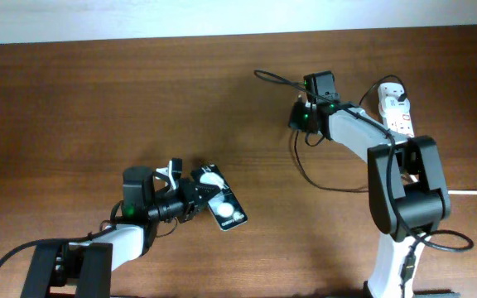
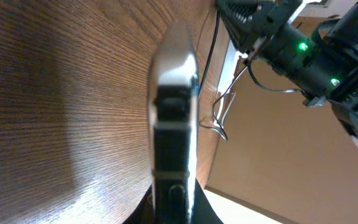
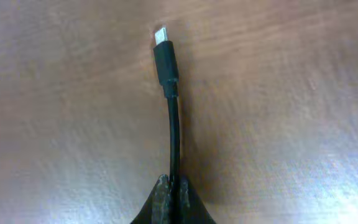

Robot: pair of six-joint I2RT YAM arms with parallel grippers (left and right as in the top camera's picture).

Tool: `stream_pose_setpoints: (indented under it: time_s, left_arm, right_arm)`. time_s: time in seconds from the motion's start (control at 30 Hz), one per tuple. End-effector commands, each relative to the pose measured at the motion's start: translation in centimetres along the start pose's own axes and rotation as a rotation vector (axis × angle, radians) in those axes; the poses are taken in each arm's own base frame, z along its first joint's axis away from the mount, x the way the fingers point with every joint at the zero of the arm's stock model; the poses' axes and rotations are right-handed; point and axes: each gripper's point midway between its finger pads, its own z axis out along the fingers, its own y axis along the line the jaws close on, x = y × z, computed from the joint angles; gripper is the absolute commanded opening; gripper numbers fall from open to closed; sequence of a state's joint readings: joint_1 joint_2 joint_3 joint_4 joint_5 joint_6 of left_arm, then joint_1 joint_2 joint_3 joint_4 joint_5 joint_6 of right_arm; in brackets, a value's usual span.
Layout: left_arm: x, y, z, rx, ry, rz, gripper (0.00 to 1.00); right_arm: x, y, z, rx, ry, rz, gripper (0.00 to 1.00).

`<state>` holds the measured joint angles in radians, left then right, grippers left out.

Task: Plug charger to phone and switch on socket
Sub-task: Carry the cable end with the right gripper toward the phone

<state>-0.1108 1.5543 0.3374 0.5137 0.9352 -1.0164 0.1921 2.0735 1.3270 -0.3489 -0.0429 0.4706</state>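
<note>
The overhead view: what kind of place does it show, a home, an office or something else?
Most likely a robotics lab or test bench, not a home. A wooden table carries a left arm and a right arm, working with a phone, a charger cable and a power strip.

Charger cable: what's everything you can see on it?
The charger is a thin black cable ending in a black moulded connector with a small metal tip, unplugged. The right gripper is shut on the cable behind the connector, tip pointing away over the wooden table. Overhead, slack loops back toward the socket.
</note>
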Motion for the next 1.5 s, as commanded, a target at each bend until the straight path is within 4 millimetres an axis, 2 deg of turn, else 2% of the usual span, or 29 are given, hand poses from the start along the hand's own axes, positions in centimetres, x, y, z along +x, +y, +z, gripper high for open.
stream_pose_setpoints:
  time_s: [0.0, 0.07, 0.17, 0.23, 0.3, 0.4, 0.5, 0.57, 0.63, 0.7, 0.8, 1.0, 1.17, 1.3, 1.33, 1.4, 1.47]
  left_arm:
    - [0.4, -0.7, 0.0, 0.033, 0.035, 0.042, 0.00]
    - [0.9, -1.3, -0.1, 0.065, 0.065, 0.096, 0.00]
    - [1.9, -4.2, -0.5, 0.192, 0.131, 0.227, 0.00]
    - [2.7, -6.2, -1.1, 0.281, 0.173, 0.336, 0.00]
    - [3.1, -7.1, -1.4, 0.322, 0.198, 0.378, 0.00]
    - [3.0, -7.1, -1.4, 0.316, 0.192, 0.354, 0.00]
    - [2.1, -7.5, -1.3, 0.306, 0.155, 0.296, 0.00]
    - [1.3, -8.2, -1.4, 0.314, 0.116, 0.266, 0.00]
    - [0.5, -10.0, -1.9, 0.357, 0.070, 0.245, 0.00]
    - [-0.3, -11.6, -2.4, 0.402, 0.022, 0.225, 0.00]
    - [-1.4, -13.4, -3.2, 0.459, -0.047, 0.181, 0.00]
    - [-1.8, -14.1, -3.5, 0.485, -0.054, 0.079, 0.00]
    - [-2.0, -14.2, -3.6, 0.488, -0.057, 0.074, 0.00]
    - [-2.7, -15.0, -3.7, 0.503, -0.082, 0.088, 0.00]
    - [-2.9, -15.3, -3.7, 0.509, -0.085, 0.096, 0.00]
    - [-2.9, -15.5, -3.8, 0.511, -0.086, 0.101, 0.00]
    - [-3.0, -15.5, -3.8, 0.511, -0.088, 0.101, 0.00]
  right_arm:
    - [-0.7, 0.6, -4.9, -0.017, -0.025, -0.021, 0.04]
    - [-0.5, 1.5, -9.7, -0.063, -0.020, -0.023, 0.04]
    - [0.7, 2.9, -15.9, -0.153, -0.003, -0.028, 0.04]
    - [2.2, 3.9, -20.5, -0.237, 0.006, -0.078, 0.04]
    - [4.1, 4.2, -24.6, -0.293, 0.007, -0.122, 0.04]
    - [6.8, 3.1, -29.1, -0.296, 0.010, -0.123, 0.04]
    - [9.5, 2.8, -32.8, -0.351, 0.004, -0.149, 0.04]
    - [11.0, 2.8, -34.8, -0.395, -0.010, -0.157, 0.04]
    - [12.7, 2.3, -36.5, -0.426, -0.043, -0.167, 0.04]
    - [14.4, 1.5, -37.2, -0.442, -0.063, -0.158, 0.04]
    - [17.6, 1.5, -37.7, -0.541, -0.056, -0.165, 0.04]
    - [21.2, 2.4, -34.9, -0.691, 0.046, -0.176, 0.04]
    - [21.7, 2.5, -33.2, -0.708, 0.076, -0.173, 0.04]
    - [21.8, 3.1, -33.4, -0.735, 0.057, -0.248, 0.04]
    - [21.5, 3.4, -33.3, -0.733, 0.032, -0.271, 0.04]
    - [19.7, 2.7, -32.0, -0.628, -0.019, -0.198, 0.04]
    - [19.3, 2.4, -30.7, -0.557, -0.009, -0.172, 0.04]
